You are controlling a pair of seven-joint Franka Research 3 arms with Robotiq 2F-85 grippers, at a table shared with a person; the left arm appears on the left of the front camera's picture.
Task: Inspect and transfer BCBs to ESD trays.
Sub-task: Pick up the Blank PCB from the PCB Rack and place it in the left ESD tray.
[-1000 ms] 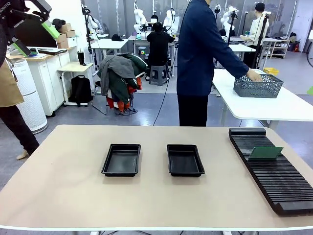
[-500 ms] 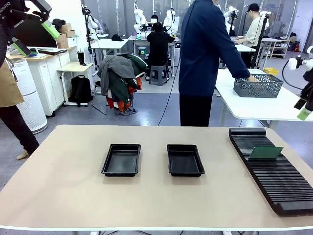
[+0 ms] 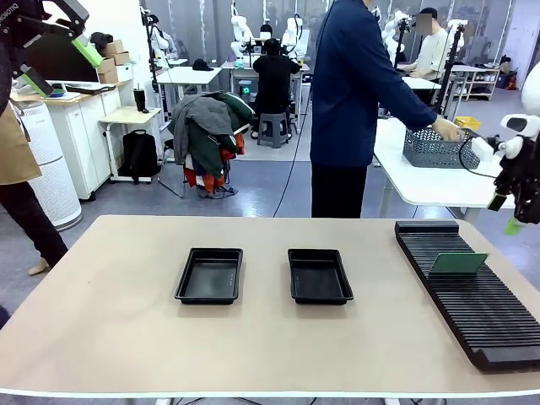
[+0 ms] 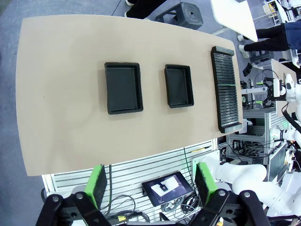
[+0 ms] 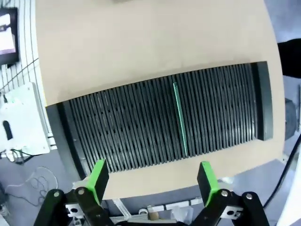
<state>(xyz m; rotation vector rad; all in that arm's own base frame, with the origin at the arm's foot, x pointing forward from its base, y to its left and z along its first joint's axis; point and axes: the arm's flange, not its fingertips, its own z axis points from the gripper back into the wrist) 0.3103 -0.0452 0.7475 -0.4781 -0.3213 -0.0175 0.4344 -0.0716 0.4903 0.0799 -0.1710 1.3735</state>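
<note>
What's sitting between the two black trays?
Nothing: just bare table between the left tray and right tray, seen in the front view.

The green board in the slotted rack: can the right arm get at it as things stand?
Probably yes. The right pincer hangs open above the rack, with the green board standing alone in its slot below and nothing in between.
</note>
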